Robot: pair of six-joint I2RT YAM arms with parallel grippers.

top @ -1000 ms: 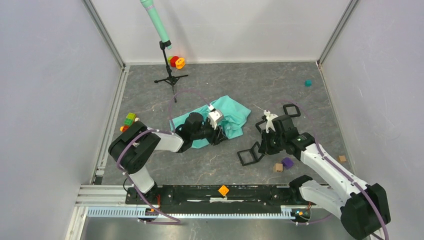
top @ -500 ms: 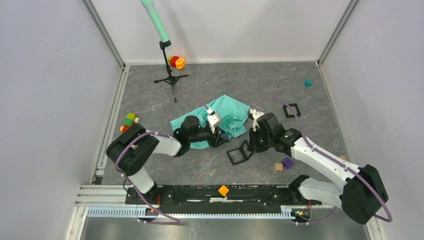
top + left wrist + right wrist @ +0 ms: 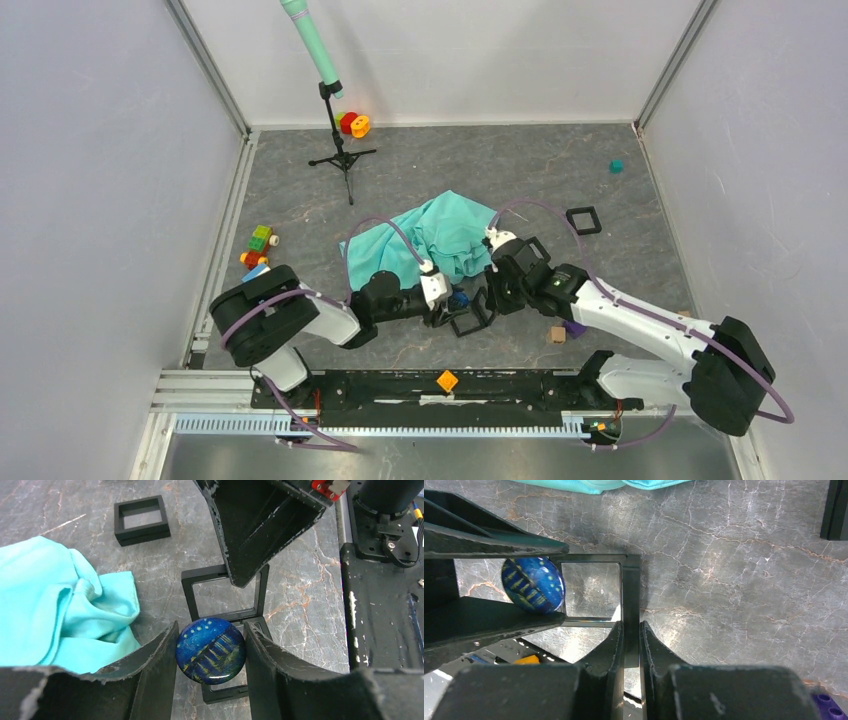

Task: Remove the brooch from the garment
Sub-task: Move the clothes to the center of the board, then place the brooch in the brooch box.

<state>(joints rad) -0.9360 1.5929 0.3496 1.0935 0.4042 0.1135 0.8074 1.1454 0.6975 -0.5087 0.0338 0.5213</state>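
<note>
From above, the garment [image 3: 440,235] lies crumpled at the middle of the grey marbled table [image 3: 500,160]. Both arms reach in just in front of it, toward the near edge. The left gripper [image 3: 445,300] and right gripper [image 3: 487,300] meet over a black square frame [image 3: 468,318], where the brooch [image 3: 458,298] is only a blue speck. A second black frame [image 3: 583,220] lies further back to the right. Coloured blocks [image 3: 258,243] sit by the left edge and a small tripod stand [image 3: 335,140] near the far left corner. The left wrist view shows what the overhead cannot. The brooch [image 3: 210,651] is a round glossy disc, deep blue with yellow dots and streaks, pinched between the two fingers [image 3: 160,650] and clear of the garment [image 3: 60,605] beside it. It sits over the hinged frame [image 3: 190,587], though contact cannot be told. The right wrist view shows its own fingers [image 3: 616,640] clamped narrowly on the frame's rim [image 3: 631,580]. The table shows through the frame's opening, and the brooch [image 3: 534,584] is at the left side.
</note>
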